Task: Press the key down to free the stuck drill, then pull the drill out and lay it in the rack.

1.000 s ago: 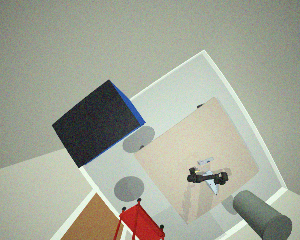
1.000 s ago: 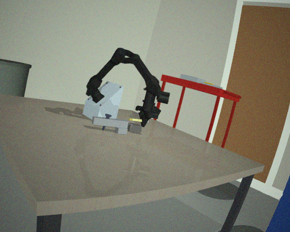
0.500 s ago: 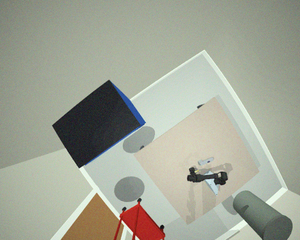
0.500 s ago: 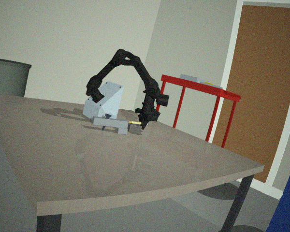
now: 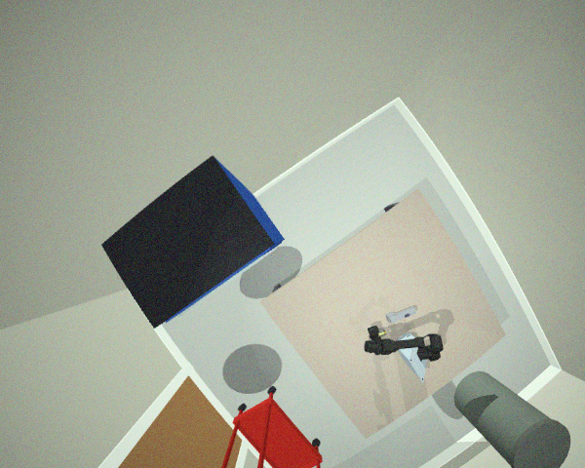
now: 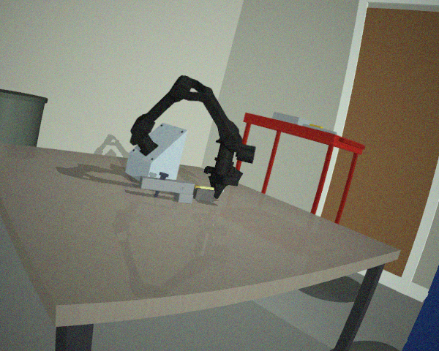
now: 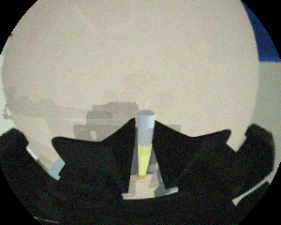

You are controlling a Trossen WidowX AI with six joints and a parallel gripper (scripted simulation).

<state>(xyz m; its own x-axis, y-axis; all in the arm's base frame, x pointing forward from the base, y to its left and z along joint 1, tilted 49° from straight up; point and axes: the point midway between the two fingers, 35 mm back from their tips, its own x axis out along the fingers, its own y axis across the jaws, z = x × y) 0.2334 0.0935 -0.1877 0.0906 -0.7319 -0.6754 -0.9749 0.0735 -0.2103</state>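
Note:
The drill (image 5: 382, 332) (image 6: 203, 187) (image 7: 143, 157) has a grey end and a yellow part. It lies level along the top of a dark grey block (image 6: 204, 195), seemingly the rack. My gripper (image 6: 216, 195) (image 7: 140, 120) points down at the block's right end in the exterior view. Its fingers are slightly open around the drill, with a thin gap at the left finger in the wrist view. The light grey holder bar (image 5: 397, 315) (image 6: 167, 184) stands left of the rack in the exterior view. The dark key (image 6: 163, 175) passes through it, its lower end showing below. The drill's contact with the rack is hidden.
A pale blue wedge-shaped base (image 5: 411, 355) (image 6: 167, 156) carries the arm behind the holder. The wooden table (image 5: 363, 272) (image 6: 249, 245) bears everything. A red side table (image 5: 278, 428) (image 6: 306, 130), a grey-green bin (image 5: 504, 412) (image 6: 13, 118) and a blue box (image 5: 250, 199) (image 6: 435, 302) stand beyond it.

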